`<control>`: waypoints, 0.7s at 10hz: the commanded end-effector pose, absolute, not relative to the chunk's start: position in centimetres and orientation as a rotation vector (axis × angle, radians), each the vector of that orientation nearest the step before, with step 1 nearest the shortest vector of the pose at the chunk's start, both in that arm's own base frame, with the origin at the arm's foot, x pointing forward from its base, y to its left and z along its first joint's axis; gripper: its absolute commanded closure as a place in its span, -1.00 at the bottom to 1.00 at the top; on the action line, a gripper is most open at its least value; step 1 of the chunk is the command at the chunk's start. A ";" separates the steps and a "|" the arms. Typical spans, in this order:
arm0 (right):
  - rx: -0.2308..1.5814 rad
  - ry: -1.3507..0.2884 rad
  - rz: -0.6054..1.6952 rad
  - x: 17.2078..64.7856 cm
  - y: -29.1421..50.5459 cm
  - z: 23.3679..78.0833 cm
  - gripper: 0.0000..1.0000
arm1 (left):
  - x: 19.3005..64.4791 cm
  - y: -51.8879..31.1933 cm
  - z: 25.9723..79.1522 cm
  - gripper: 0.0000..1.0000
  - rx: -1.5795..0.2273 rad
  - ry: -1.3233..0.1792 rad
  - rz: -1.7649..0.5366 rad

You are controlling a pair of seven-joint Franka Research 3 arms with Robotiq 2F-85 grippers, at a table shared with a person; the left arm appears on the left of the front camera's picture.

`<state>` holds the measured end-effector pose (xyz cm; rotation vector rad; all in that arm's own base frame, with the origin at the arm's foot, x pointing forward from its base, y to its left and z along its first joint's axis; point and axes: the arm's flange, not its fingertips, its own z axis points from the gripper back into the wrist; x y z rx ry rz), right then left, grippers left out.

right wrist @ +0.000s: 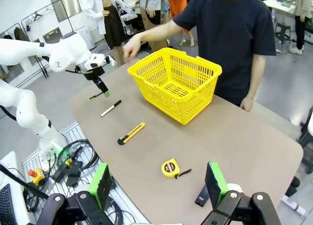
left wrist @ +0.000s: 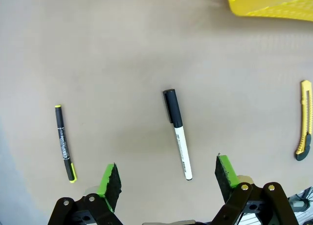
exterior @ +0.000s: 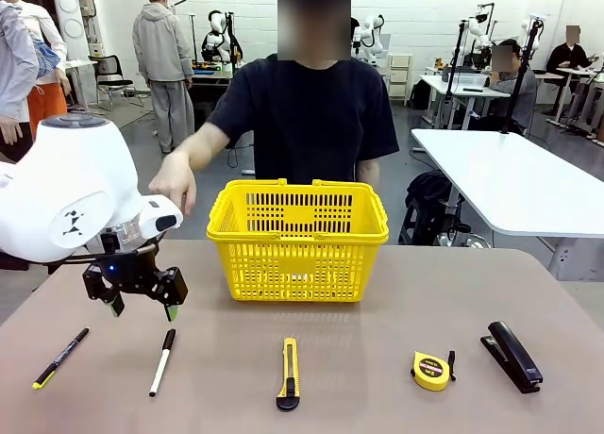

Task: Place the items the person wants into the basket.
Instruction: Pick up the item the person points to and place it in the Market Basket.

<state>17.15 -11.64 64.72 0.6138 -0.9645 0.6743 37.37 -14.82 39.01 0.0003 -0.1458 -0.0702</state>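
We held our left gripper (exterior: 142, 310) spread wide and empty above the white marker (exterior: 162, 361), which lay by the table's (exterior: 377, 321) near edge toward the left corner, a black pen (exterior: 60, 357) beside it. Our right gripper (right wrist: 157, 182) was likewise released and empty. Along the near edge lay the utility knife (exterior: 289, 373) at the middle, then the tape measure (exterior: 430, 370) and a stapler (exterior: 511, 356) rightward. The basket (exterior: 297, 236) stood toward the far edge, with the person's hand (exterior: 173, 184) raised near its left corner.

The left arm (exterior: 57, 198) extended from the left side, wrist bent so the left gripper (exterior: 143, 310) pointed straight down, jaws spread wide with nothing between its green pads (left wrist: 108, 182). The right gripper (right wrist: 157, 178) hung high, tilted downward, jaws likewise wide apart and empty.
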 end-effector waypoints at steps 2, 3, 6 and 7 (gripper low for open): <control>0.617 -0.965 0.674 17.3 -11.6 64.6 -1.00 | 34.2 -13.6 34.0 -1.00 -0.006 -0.102 -0.093; 0.617 -0.965 0.674 17.3 -11.6 64.6 -1.00 | 34.2 -13.8 33.1 -1.00 -0.001 -0.079 -0.099; 0.617 -0.965 0.674 17.3 -11.6 64.6 -1.00 | 34.2 -14.0 31.4 -1.00 0.004 -0.030 -0.095; 0.617 -0.965 0.674 17.3 -11.6 64.6 -1.00 | 34.3 -14.1 30.8 -1.00 -0.004 -0.005 -0.091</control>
